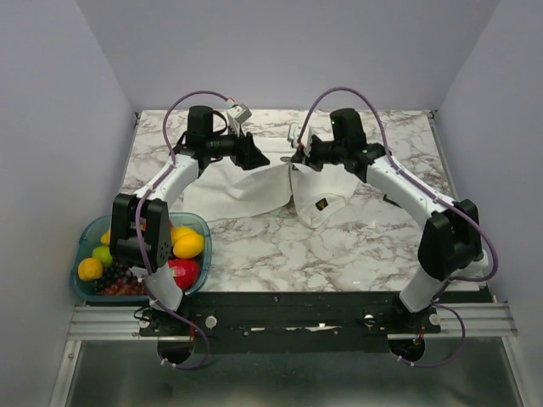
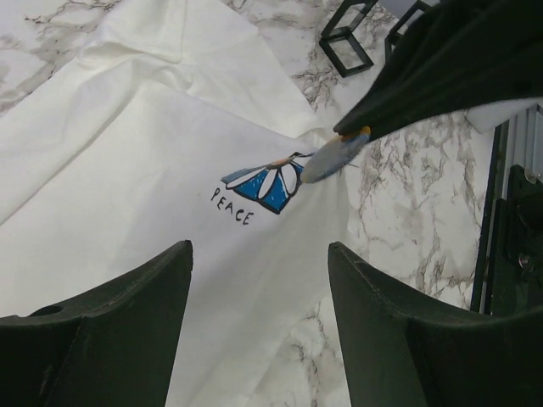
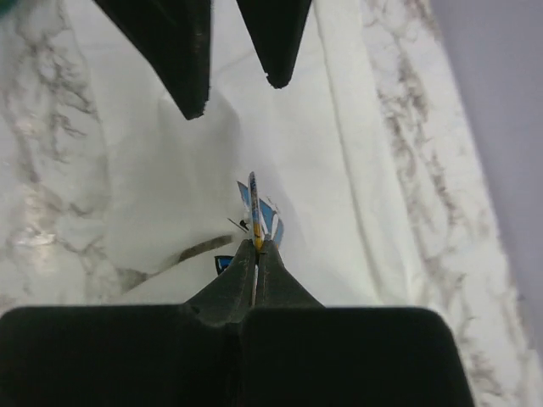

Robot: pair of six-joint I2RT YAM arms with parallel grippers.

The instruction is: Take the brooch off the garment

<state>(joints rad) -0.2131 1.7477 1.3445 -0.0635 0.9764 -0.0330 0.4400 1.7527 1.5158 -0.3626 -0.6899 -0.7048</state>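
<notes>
The white garment (image 1: 246,191) lies spread on the marble table, with a dark diamond logo (image 1: 321,203) on its near right part. My right gripper (image 3: 257,244) is shut on the brooch (image 3: 253,199), which is seen edge-on with blue, white and yellow. In the left wrist view the brooch (image 2: 329,158) sits at the right gripper's tips (image 2: 349,131), against a raised fold of cloth beside a blue flower print marked PEACE (image 2: 267,185). My left gripper (image 2: 259,250) is open and empty, hovering over the cloth just left of the brooch; its fingers (image 3: 191,59) show in the right wrist view.
A teal bowl (image 1: 85,233) of fruit stands at the table's near left by the left arm's base. Small black square frames (image 2: 345,47) lie on the marble beyond the garment. The table's metal rail (image 2: 509,212) runs at the right of the left wrist view.
</notes>
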